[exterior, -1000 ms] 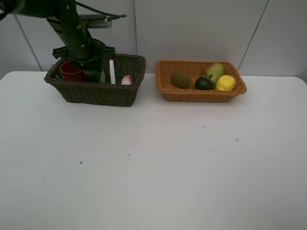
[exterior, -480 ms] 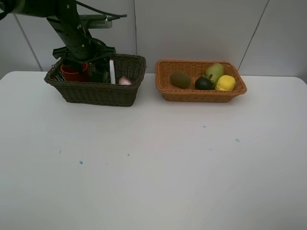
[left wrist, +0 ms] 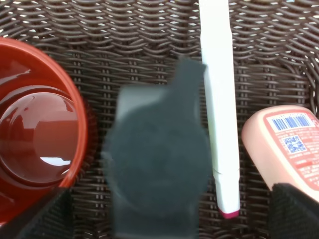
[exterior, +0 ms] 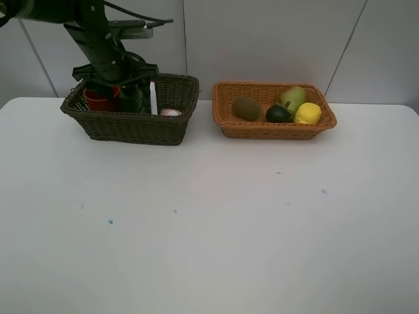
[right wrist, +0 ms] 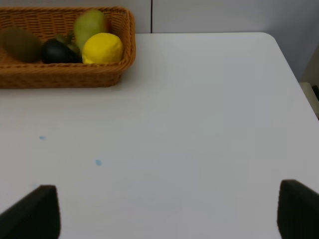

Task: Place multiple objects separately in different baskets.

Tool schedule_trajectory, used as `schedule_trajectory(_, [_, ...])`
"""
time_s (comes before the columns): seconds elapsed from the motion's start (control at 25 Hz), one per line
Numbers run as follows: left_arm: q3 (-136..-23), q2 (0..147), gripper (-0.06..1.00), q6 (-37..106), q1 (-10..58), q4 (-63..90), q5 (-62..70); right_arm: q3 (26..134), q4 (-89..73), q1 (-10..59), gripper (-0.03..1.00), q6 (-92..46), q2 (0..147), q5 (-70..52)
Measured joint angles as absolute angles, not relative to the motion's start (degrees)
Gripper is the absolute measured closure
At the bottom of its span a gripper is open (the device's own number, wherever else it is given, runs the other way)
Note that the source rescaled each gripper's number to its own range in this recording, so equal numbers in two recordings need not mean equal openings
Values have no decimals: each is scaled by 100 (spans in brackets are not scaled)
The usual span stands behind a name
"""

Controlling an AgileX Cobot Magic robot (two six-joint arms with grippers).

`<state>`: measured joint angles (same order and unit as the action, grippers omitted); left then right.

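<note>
My left gripper [left wrist: 167, 214] is open inside the dark basket [exterior: 131, 124], its fingertips [left wrist: 40, 214] wide on either side of the dark green bottle [left wrist: 157, 159], which rests loose on the wicker floor. Beside the bottle are the red cup [left wrist: 40, 129], the white pink-tipped marker [left wrist: 219, 99] and the pink bottle [left wrist: 281, 144]. The orange basket [exterior: 275, 129] holds the kiwi [exterior: 247, 108], mangosteen [exterior: 279, 114], pear [exterior: 292, 97] and lemon [exterior: 308, 112]. My right gripper [right wrist: 164, 214] hovers open and holds nothing above the white table, well away from the orange basket [right wrist: 65, 79].
The left arm [exterior: 98, 39] reaches down over the dark basket from the back left. The white table [exterior: 209, 216] carries a few small blue specks. Its right edge and rounded corner [right wrist: 279, 45] show in the right wrist view.
My left gripper has opened and let go of the dark green bottle, which now sits in the dark basket. The right gripper has not moved.
</note>
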<state>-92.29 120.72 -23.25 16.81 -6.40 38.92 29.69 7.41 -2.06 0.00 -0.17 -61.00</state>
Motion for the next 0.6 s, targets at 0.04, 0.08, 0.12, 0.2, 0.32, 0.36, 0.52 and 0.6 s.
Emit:
schedule_trajectory(0.04, [-9229,12066,-5,-2325,1681,-634,3898,2969,741,-206,3,0,-17,-6100])
schedule_trajectory(0.08, [-9229,12041,-5,-2325,1681,-630,3904,2969,741,-206,3,0,-17,-6100])
schedule_trajectory(0.12, [-9229,12015,-5,-2325,1681,-623,3910,2969,741,-206,3,0,-17,-6100])
schedule_trajectory(0.2, [-9229,11901,-5,-2325,1681,-623,3957,2969,741,-206,3,0,-17,-6100])
schedule_trajectory(0.32, [-9229,11635,-5,-2325,1681,-623,4148,2969,741,-206,3,0,-17,-6100])
schedule_trajectory(0.36, [-9229,11520,-5,-2325,1681,-623,4215,2969,741,-206,3,0,-17,-6100])
schedule_trajectory(0.52, [-9229,11043,-5,-2325,1681,-623,4558,2969,741,-206,3,0,-17,-6100])
schedule_trajectory(0.6, [-9229,10760,-5,-2325,1681,-623,4754,2969,741,-206,3,0,-17,-6100])
